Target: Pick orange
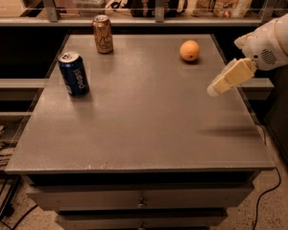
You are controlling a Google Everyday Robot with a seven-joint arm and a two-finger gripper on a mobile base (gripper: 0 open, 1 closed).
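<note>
Camera view, sole entry.

Bench (144,133): grey flat top, drawer fronts below its near edge.

Orange (189,51): on the bench top, far right quarter, near the back edge. It sits alone, with bare surface all round it.

Gold can (102,34): upright, far left of the bench, well apart from the orange.

Blue can (73,74): upright, left side, nearer the camera than the gold can.

Pincer (216,87): cream-coloured, carried on a white arm (271,44) that enters from the right. It hangs above the bench's right edge, tip slanting down and to the left. It is nearer the camera than the orange and clear of it. Whether it is apart or together: cannot tell. It holds nothing.

Step in hand, as judged: approach, no grasp yet made.

Handling note:
- Carry the pincer toward the far edge until it is centred over the fruit.
- Have it spread wider than the fruit before descending.
- Close across the widest girth, since a round, smooth fruit may roll away from an off-centre touch.
- Neither can lies in the path.
</note>
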